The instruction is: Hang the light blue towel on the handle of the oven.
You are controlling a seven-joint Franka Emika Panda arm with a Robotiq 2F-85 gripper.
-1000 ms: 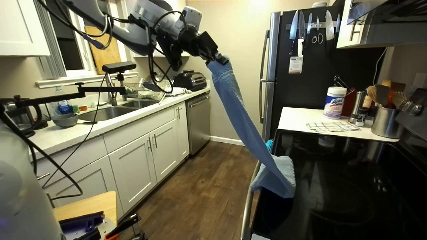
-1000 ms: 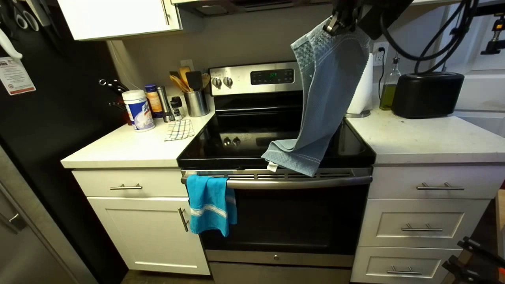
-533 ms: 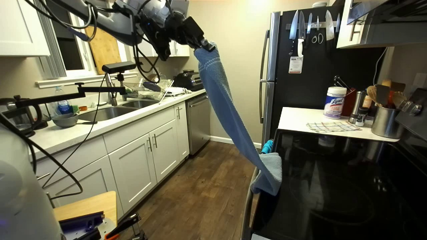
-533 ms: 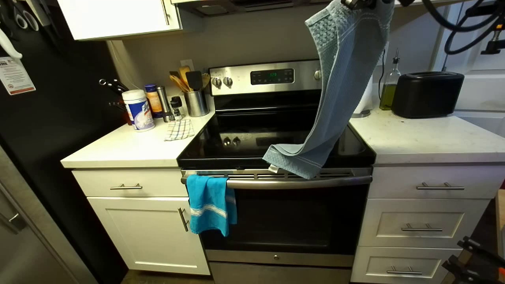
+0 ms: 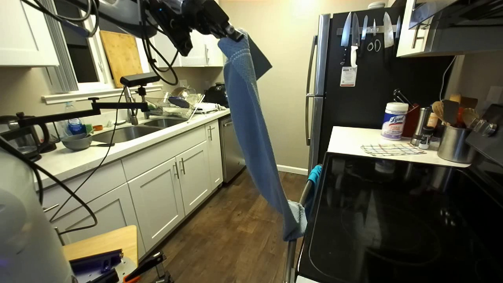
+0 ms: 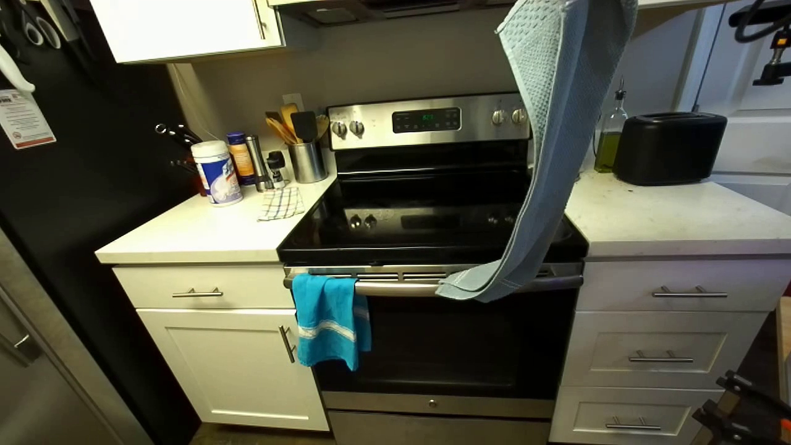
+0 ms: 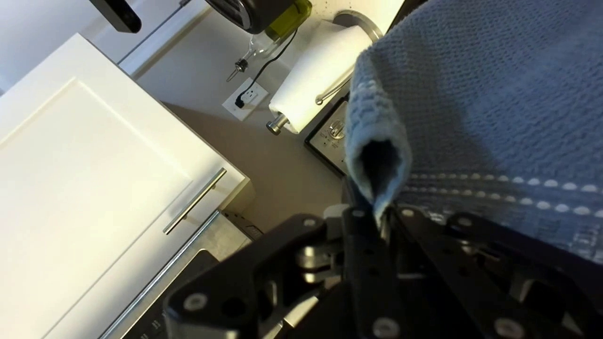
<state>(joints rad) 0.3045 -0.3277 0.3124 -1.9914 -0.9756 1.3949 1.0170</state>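
The gripper (image 7: 380, 219) has a pinch on the light blue towel (image 5: 251, 129), its tips pressed together around the cloth. In the wrist view the caught edge puckers into a soft, dark-mouthed loop, while the rest spreads away in a fine, pebbled weave, crossed near the grip by two rows of pale stitching (raised dots, like tiny beads). From there the towel hangs in a long, slightly twisted strip that narrows on the way down. In both exterior views its lower end turns aside into a folded flap at the oven handle (image 6: 395, 288), a smooth, gently bowed metal bar. The flap overlaps the bar from where the cameras look; whether cloth and metal touch, I cannot tell.

Toward one end of the same bar hangs a turquoise towel (image 6: 327, 321), softly creased, with a white band across it. The cooktop (image 6: 395, 238) is a flat sheet of glossy black that mirrors the round knobs (image 6: 356, 127) behind it. On the pale counter (image 6: 198, 232) beside it, a checked cloth (image 6: 281, 204) lies near a steel cylinder (image 6: 308, 162) holding wooden and black utensils (image 6: 304, 127). Beyond the cooktop's other edge, in an exterior view, a black toaster (image 6: 670, 148) with rounded corners stands beside a slender glass bottle (image 6: 610, 148) of green liquid. The wrist view adds a white paper roll (image 7: 320, 77) and a panelled cabinet door (image 7: 80, 160).
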